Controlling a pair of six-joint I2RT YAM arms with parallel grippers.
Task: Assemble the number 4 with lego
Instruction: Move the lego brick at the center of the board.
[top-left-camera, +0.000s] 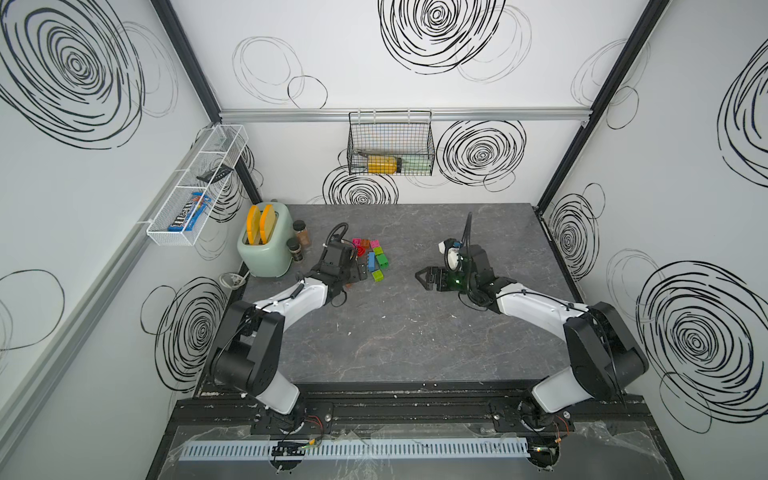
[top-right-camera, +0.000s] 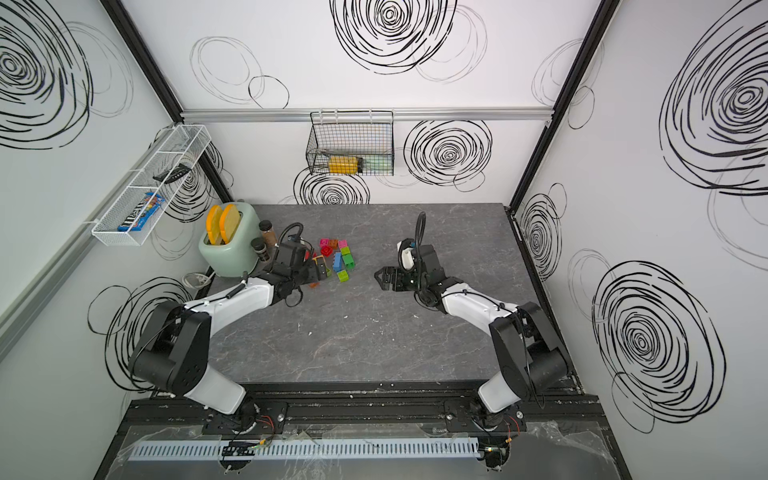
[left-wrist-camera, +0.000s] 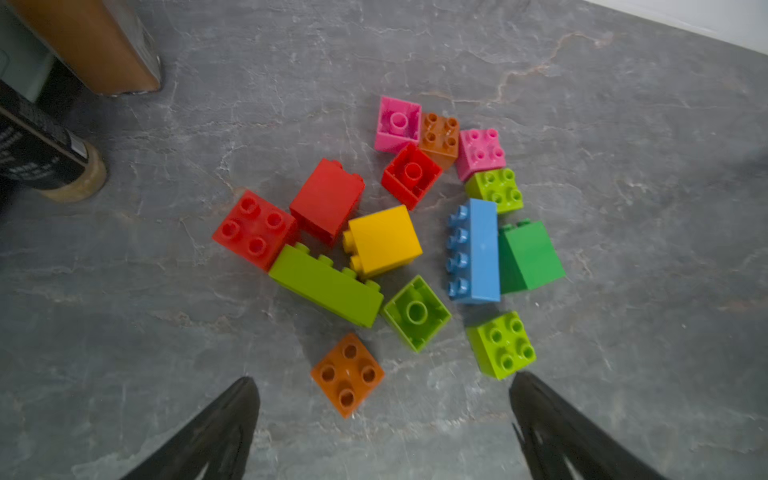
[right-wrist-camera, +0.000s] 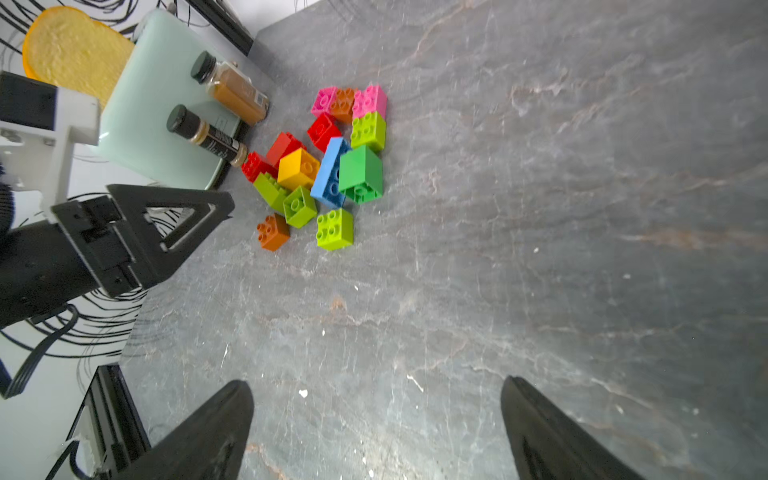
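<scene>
Left wrist view: left hand (left-wrist-camera: 382, 377) released, poised just before the loose pile of multicoloured studded plastic lego bricks (left-wrist-camera: 382, 241), likely choosing a first piece; right hand (right-wrist-camera: 377, 382) released, well apart

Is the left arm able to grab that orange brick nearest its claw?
Probably yes: the left gripper is open just short of the orange brick, which sits studs up at the near edge of the pile with nothing in between.

The bricks (top-left-camera: 371, 259) lie in a pile on the table (top-left-camera: 395, 332), toward its back left. The toaster (top-left-camera: 266, 245) stands left of them, with two jars (top-left-camera: 301, 235) in between. The right gripper (top-left-camera: 422, 277) is well apart, to the right.
</scene>
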